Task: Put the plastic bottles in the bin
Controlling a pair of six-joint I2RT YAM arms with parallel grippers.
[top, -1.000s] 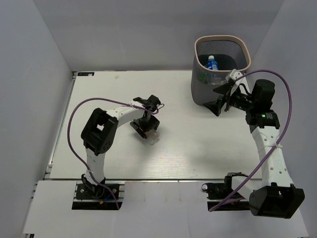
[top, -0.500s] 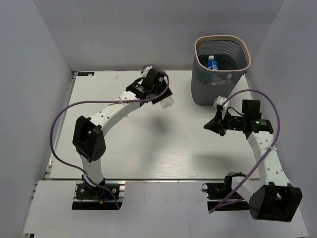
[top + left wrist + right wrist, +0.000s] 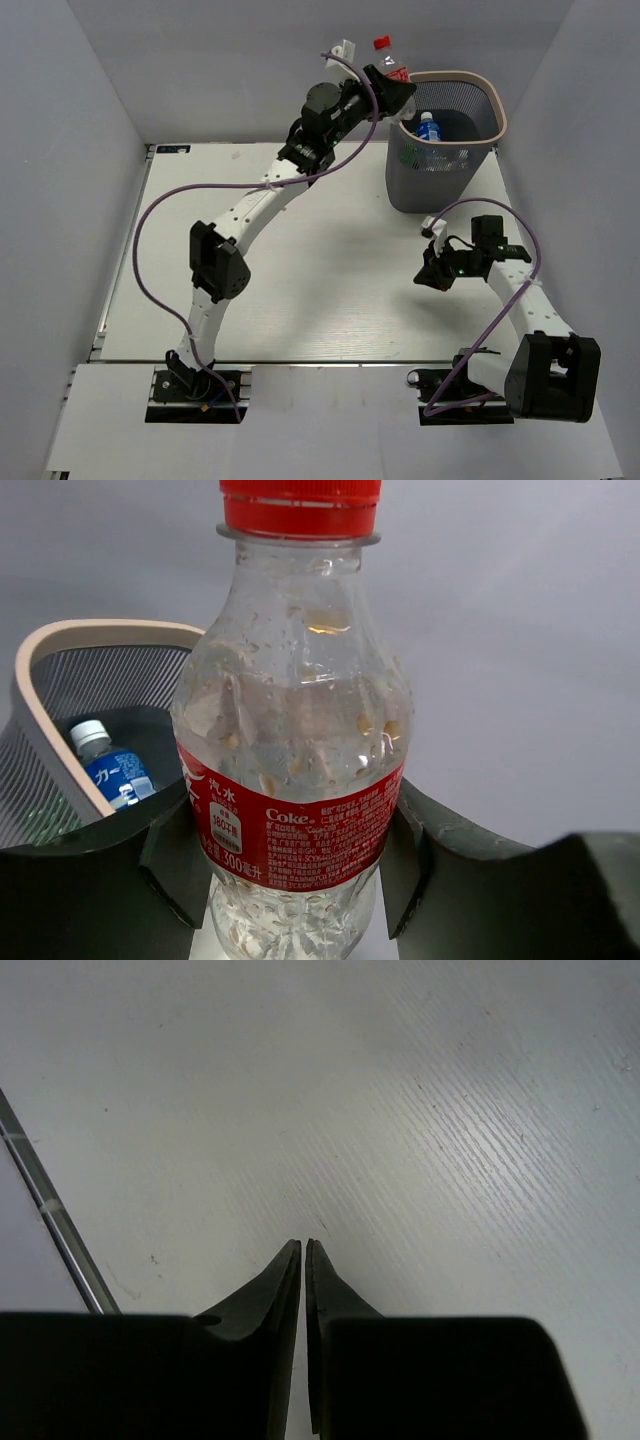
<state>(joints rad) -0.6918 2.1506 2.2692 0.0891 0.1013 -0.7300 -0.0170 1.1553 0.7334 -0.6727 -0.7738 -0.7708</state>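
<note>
My left gripper [image 3: 392,90] is shut on a clear plastic bottle [image 3: 295,730] with a red cap and a red label, held upright in the air. In the top view this bottle [image 3: 388,60] hangs just left of the bin's [image 3: 499,110] pale rim. Inside the dark mesh bin [image 3: 60,670] lies a bottle [image 3: 428,128] with a white cap and blue label, which the left wrist view shows as a small blue-labelled bottle [image 3: 108,770]. My right gripper [image 3: 428,272] hovers low over the bare table, shut with nothing between its fingers, its tips [image 3: 303,1248] almost touching.
The white table [image 3: 300,290] is ringed by grey walls on the left, back and right. The bin stands at the back right corner. A metal edge strip [image 3: 55,1222] shows at the left of the right wrist view.
My left arm has lifted the red-capped bottle from the table's middle and carried it up and right to the bin's rim. The right arm pulled back from the bin toward the table and its gripper closed.
</note>
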